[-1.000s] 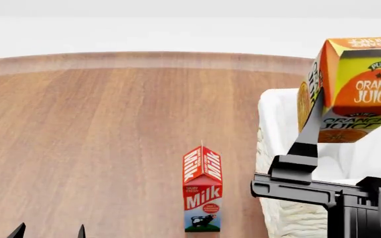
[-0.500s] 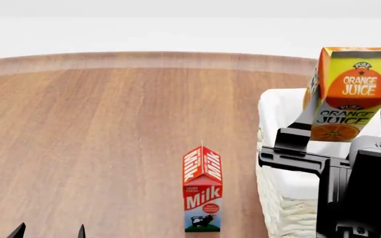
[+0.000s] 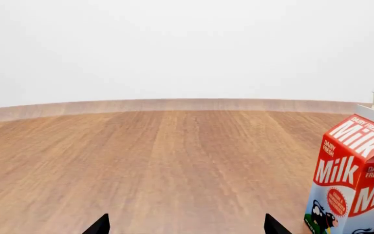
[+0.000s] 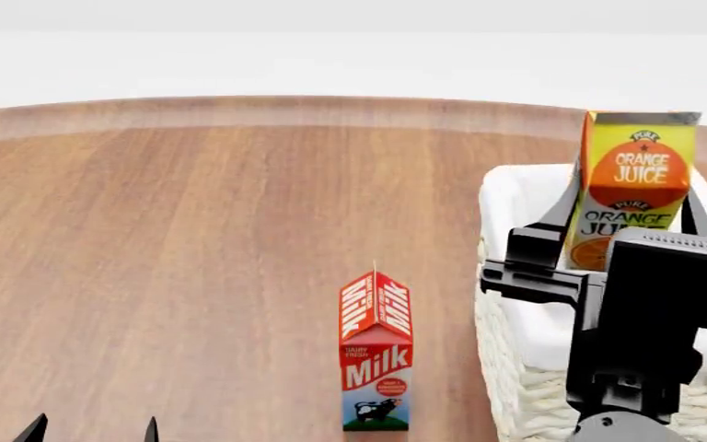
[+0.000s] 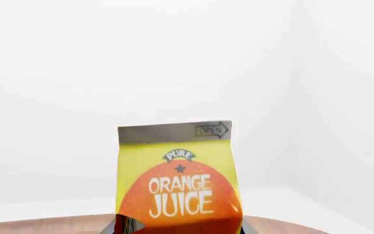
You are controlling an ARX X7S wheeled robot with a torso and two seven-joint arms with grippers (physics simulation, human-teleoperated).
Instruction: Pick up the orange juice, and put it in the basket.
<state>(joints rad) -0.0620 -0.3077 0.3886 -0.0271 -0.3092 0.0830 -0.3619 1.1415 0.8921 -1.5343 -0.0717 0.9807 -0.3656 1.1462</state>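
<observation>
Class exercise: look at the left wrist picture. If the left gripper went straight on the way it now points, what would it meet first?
Probably nothing: ahead of the left gripper lies bare wooden table out to its far edge. The Milk carton stands off to one side, apparently outside that line, though depth is hard to judge.

Bare table (image 4: 181, 258) lies open at the left; milk carton (image 4: 376, 352) stands just beside basket (image 4: 510, 198)

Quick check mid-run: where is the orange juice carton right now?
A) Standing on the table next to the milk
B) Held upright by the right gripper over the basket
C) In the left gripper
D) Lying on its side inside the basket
B: the orange juice stands upright, clamped in the right gripper above the basket, while the milk stands alone on the table.
</observation>
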